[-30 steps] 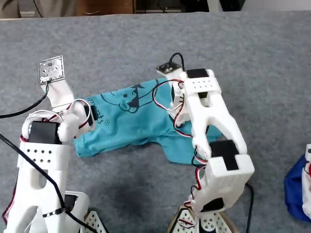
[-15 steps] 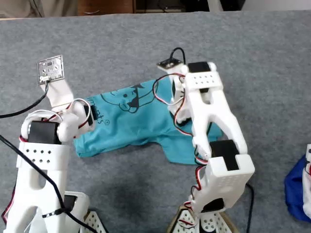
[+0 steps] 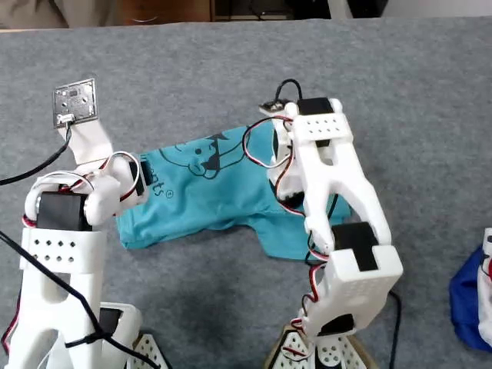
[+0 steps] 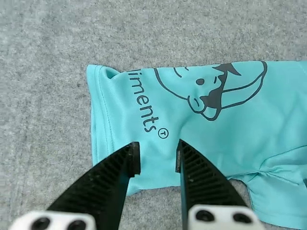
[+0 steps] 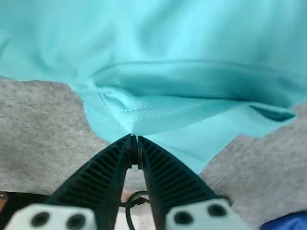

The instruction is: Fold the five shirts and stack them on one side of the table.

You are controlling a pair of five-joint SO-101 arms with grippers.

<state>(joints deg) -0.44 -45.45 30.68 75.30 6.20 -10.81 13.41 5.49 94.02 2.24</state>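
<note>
- The left claw [image 4: 157, 152] hangs with its jaws parted above the teal shirt [image 4: 230, 139]. The printed lettering lies just beyond its tips, and the cartoon drawing lies farther out. Nothing is held between its fingers.
- The right claw [image 5: 135, 139] is closed, its tips meeting on a stitched edge of the same shirt. A ridge of gathered cloth sits just past the tips.
- The shirt lies folded in half lengthwise on the grey felt table [image 3: 400, 92], between the two claws and partly under the right arm.
- Risk: the right claw's bite looks thin, taken right at the hem. A pull across the felt could strip the edge out of the jaws, and the fold would collapse.
- Risk: if the left claw closes where it hangs, it would grasp only air; it must first be lowered to the cloth.
- Risk: felt drags on fabric. If one claw moves while the other stays put, the shirt could twist instead of folding flat.
- Risk: the loose red and white wires on the right arm hang close to the cloth and might snag it.
- Count: one teal shirt, one blue cloth bundle [image 3: 467, 301] well off to the right claw's outer side, and two arms with one claw each. I judge the five-shirt job far from done.
</note>
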